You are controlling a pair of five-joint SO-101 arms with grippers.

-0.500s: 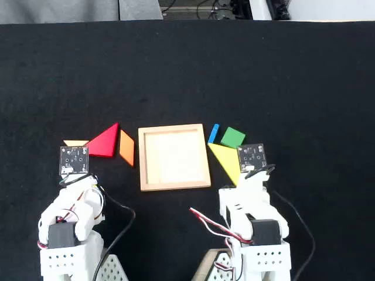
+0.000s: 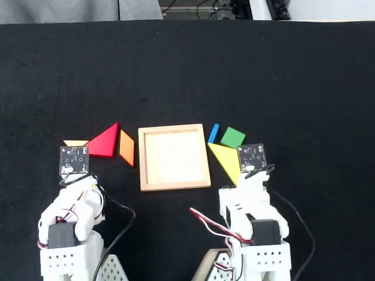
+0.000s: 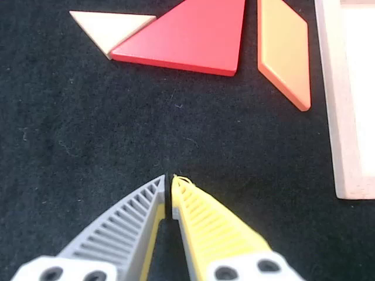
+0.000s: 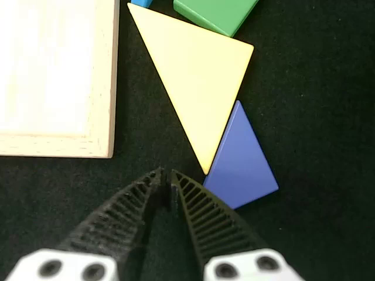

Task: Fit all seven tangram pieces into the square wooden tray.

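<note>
From above, nothing has moved since a moment ago: your tray is bare, with the red triangle and orange piece on its left and the yellow triangle on its right. In the left wrist view, your left gripper is pressed together on nothing, short of the red triangle. In the right wrist view, your right gripper is together too, by the yellow triangle's tip. All seven pieces are left to do.

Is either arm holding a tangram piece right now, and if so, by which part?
Nothing is held. The left gripper and the right gripper are both shut with nothing between their fingers.
</note>
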